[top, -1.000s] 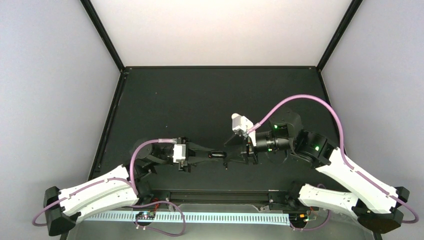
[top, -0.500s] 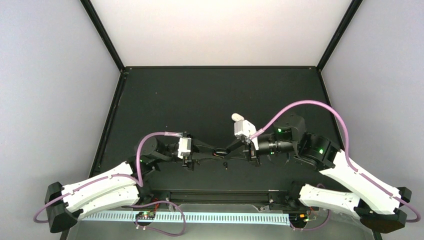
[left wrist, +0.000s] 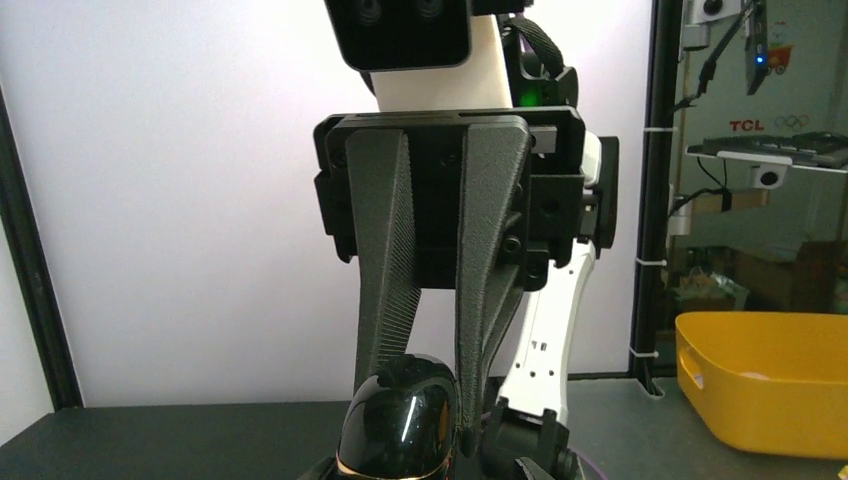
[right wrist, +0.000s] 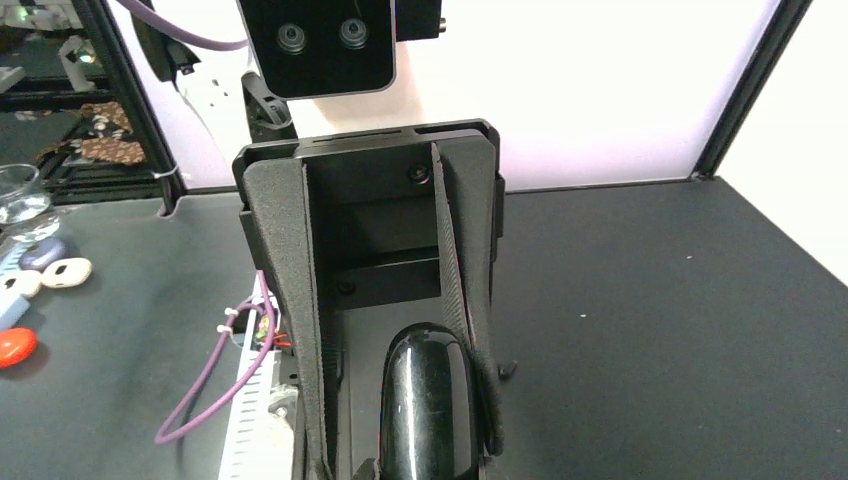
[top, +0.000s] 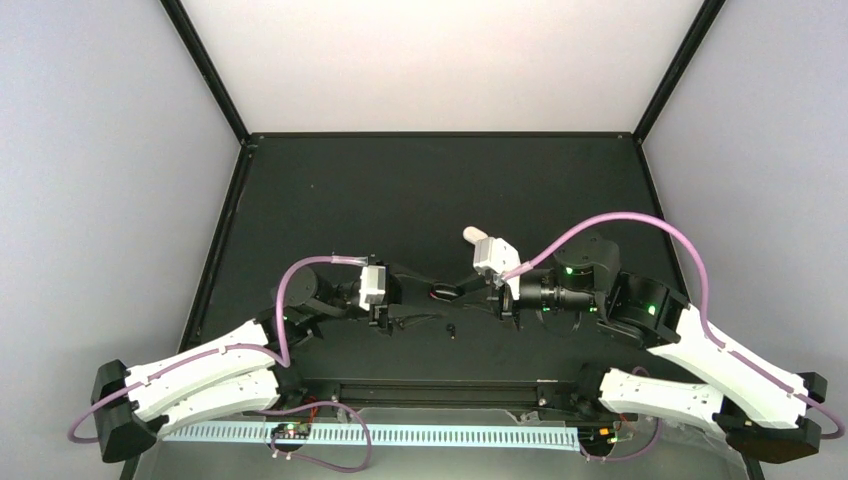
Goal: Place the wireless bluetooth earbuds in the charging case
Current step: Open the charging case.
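Robotics lab: black desk [top: 400,190] boxed by white panels [top: 440,60] on black frame [top: 205,70]; white robot arms [top: 190,385] bolted at edge, purple cables [top: 600,222]; beyond, yellow bin [left wrist: 770,385], equipment shelf [left wrist: 770,150].

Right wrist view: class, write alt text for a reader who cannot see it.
A glossy black oval sits between the open fingers of the left claw, which points at the camera. Behind lies a dark table.
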Tool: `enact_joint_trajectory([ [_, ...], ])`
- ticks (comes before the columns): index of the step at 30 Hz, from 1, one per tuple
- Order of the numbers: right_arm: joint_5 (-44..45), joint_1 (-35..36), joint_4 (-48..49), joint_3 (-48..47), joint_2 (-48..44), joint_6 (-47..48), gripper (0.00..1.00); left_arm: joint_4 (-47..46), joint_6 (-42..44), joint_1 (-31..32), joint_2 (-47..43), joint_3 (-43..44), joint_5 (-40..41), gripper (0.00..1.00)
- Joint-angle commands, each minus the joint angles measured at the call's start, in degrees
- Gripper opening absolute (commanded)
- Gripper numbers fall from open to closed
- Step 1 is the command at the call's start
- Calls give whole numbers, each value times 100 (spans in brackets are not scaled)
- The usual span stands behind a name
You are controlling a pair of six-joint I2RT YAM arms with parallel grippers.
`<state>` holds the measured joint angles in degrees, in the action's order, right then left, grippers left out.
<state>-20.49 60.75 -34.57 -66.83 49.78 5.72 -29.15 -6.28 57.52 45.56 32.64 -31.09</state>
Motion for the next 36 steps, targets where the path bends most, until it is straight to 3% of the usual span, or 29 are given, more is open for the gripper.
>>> enact_joint_trajectory([
  [1,610,95,227,15,-139,195,1,5,-99,39,86,327,52,42],
  [9,928,241,198,88,-270,473,1,-56,-236,32,211,388,44,30],
  [31,988,330,382,200,-450,645,1,58,-368,34,511,428,113,34],
  [36,935,330,415,231,-438,607,1,9,-358,34,511,425,92,29],
])
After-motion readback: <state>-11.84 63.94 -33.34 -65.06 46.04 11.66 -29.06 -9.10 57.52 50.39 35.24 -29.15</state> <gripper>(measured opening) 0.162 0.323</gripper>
